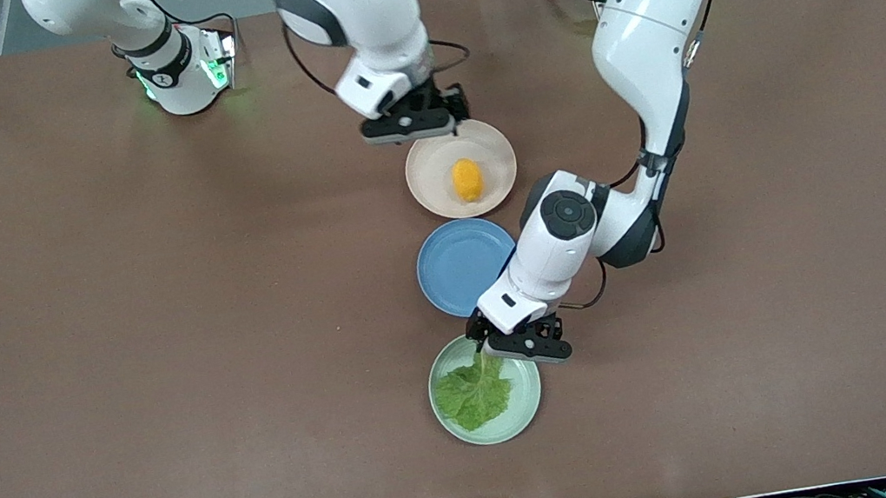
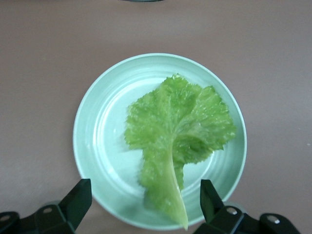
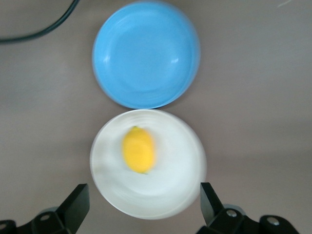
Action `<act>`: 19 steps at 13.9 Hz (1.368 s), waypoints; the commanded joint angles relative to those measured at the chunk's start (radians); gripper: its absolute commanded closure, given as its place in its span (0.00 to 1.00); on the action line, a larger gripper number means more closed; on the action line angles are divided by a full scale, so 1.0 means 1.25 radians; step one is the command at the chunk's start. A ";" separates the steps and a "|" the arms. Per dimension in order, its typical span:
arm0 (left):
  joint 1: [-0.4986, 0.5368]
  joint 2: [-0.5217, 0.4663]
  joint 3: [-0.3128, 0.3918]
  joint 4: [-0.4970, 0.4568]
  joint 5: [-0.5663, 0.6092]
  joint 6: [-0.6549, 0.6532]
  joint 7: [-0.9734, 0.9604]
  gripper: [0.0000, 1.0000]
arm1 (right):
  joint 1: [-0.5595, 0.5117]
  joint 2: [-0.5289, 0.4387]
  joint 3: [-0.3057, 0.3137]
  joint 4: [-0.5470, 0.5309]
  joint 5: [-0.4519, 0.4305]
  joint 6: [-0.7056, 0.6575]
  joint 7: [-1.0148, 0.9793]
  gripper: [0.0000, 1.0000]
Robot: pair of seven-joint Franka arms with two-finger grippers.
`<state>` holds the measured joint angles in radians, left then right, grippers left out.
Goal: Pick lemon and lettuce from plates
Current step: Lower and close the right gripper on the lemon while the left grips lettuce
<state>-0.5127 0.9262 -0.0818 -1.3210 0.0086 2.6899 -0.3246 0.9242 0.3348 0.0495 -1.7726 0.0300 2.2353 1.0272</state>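
Mint green is the colour of the plate (image 1: 526, 406) lying nearest the front camera, and on it the lettuce (image 1: 473, 394) is spread flat, its pale stem pointed toward the blue plate. In the left wrist view the crinkled leaf (image 2: 178, 131) is seen to cover about half of the green plate (image 2: 95, 141), with the tip of its stem reaching the rim. The left gripper (image 1: 521, 344) is held over that stem end of the plate, and its fingers (image 2: 75, 200) are seen spread wide on either side of the stem, touching nothing. Next farther from the front camera, just beside the green plate, the blue plate (image 1: 455, 269) is found with nothing on it. Farther still, the pale beige-pink plate (image 1: 428, 176) is set just beside the blue one, so that the three plates are lined up in a row across the brown table (image 1: 113, 333). The lemon (image 1: 467, 179) is seen lying on its side near the middle of the beige-pink plate. The right gripper (image 1: 411, 124) is held over that plate's edge toward the robots' bases, and in the right wrist view its fingers (image 3: 73, 204) are shown parted wide, with the lemon (image 3: 139, 149) untouched on the plate (image 3: 180, 190).
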 commanded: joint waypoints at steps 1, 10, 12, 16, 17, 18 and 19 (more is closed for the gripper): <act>-0.013 0.041 0.015 0.028 0.020 0.064 -0.020 0.05 | 0.047 0.093 -0.015 0.024 0.001 0.087 0.012 0.00; -0.064 0.087 0.059 0.026 0.034 0.144 -0.013 0.33 | 0.045 0.257 -0.016 0.095 -0.064 0.097 -0.063 0.00; -0.065 0.096 0.061 0.026 0.035 0.160 -0.007 0.39 | 0.047 0.276 -0.017 0.099 -0.066 0.100 -0.062 0.00; -0.065 0.095 0.059 0.025 0.094 0.166 0.011 0.78 | 0.050 0.277 -0.017 0.101 -0.067 0.099 -0.065 0.18; -0.065 0.092 0.059 0.025 0.095 0.166 0.009 0.90 | 0.050 0.277 -0.017 0.101 -0.065 0.100 -0.062 0.39; -0.061 0.087 0.059 0.025 0.097 0.166 0.011 0.96 | 0.050 0.278 -0.017 0.101 -0.064 0.100 -0.060 0.45; -0.060 0.078 0.059 0.025 0.096 0.161 0.008 1.00 | 0.051 0.279 -0.017 0.101 -0.064 0.102 -0.060 0.46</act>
<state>-0.5849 1.0336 -0.0198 -1.3037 0.1039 2.8896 -0.3092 0.9834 0.6803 0.0281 -1.6544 -0.0368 2.3653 0.9516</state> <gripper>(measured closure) 0.850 0.264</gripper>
